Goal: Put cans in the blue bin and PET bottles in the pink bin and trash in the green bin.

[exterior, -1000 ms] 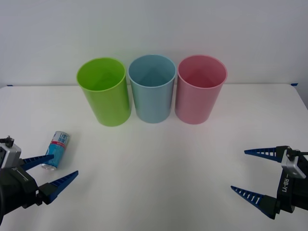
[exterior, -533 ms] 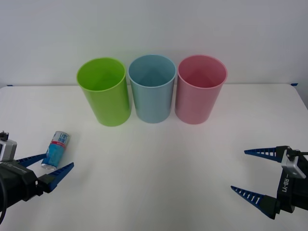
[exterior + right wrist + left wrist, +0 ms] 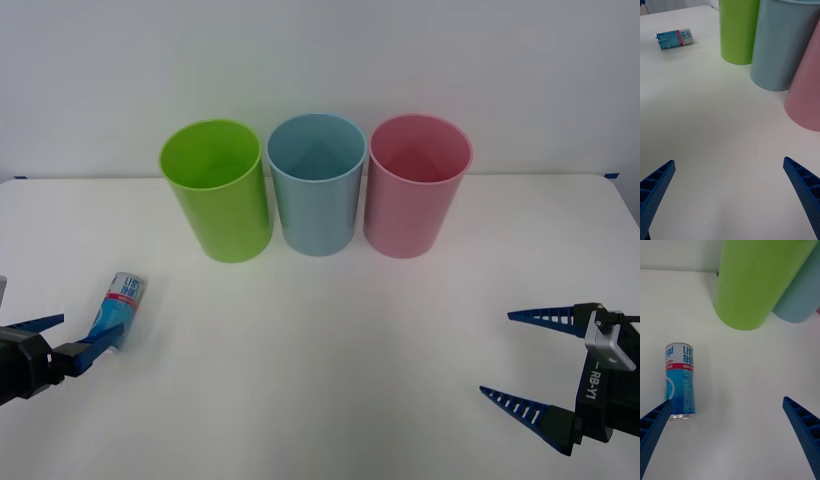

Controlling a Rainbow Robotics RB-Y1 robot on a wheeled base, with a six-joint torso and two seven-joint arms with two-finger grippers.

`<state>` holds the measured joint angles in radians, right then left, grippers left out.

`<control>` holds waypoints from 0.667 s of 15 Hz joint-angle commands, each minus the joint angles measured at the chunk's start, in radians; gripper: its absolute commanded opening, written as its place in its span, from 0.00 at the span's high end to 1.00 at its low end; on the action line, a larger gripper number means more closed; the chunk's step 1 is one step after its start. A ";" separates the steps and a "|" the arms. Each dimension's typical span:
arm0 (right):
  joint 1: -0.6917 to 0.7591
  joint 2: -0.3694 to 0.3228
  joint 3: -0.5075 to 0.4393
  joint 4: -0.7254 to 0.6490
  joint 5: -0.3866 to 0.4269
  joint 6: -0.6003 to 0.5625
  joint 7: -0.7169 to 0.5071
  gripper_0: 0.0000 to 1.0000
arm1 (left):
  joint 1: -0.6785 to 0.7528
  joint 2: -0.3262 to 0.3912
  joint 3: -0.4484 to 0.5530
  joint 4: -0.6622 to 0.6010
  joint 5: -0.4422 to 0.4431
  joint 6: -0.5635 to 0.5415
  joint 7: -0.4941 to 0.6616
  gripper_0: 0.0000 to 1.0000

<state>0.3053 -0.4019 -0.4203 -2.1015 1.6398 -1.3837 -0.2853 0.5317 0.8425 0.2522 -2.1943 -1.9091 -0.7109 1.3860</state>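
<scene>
Pincer on the left arm [image 3: 45,338], spread wide, hovers well above the bench [image 3: 330,350] with one fingertip [image 3: 655,423] nearer the lying can [image 3: 116,308], so an off-centre closing lower down could roll it away from the blue bin [image 3: 316,184].

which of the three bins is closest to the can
The green bin, leftmost in the row. The can lies on its side in front of it to the left; the blue bin and pink bin stand farther right.
</scene>
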 commanded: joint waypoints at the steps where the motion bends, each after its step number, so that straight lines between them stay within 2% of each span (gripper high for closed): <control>1: 0.000 0.000 0.000 0.000 0.000 0.000 0.000 0.00 | -0.009 0.124 -0.005 0.004 -0.027 -0.032 0.131 0.00; 3: 0.000 0.000 0.000 0.000 0.000 0.000 0.000 0.00 | -0.027 0.187 -0.005 0.005 -0.025 -0.079 0.265 0.00; 4: 0.000 0.000 0.000 0.000 0.000 0.000 0.000 0.00 | -0.053 0.198 -0.005 0.021 -0.022 -0.116 0.286 0.00; 5: 0.000 0.000 0.000 0.000 0.000 0.000 0.000 0.00 | -0.095 0.198 -0.005 0.051 -0.015 -0.156 0.292 0.00; 7: 0.000 0.000 0.000 0.000 0.000 0.000 0.000 0.00 | -0.167 0.210 -0.041 0.126 -0.010 -0.159 0.298 0.00; 8: 0.000 0.000 0.000 0.000 0.000 0.000 0.000 0.00 | -0.220 0.256 -0.088 0.168 -0.010 -0.159 0.300 0.00; 10: 0.000 0.000 0.000 0.000 0.000 0.000 0.000 0.00 | -0.280 0.300 -0.146 0.205 -0.011 -0.159 0.300 0.00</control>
<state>0.3053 -0.4019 -0.4203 -2.1015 1.6398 -1.3837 -0.2853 0.2735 1.1275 0.1281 -2.0022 -1.9195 -0.8694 1.6850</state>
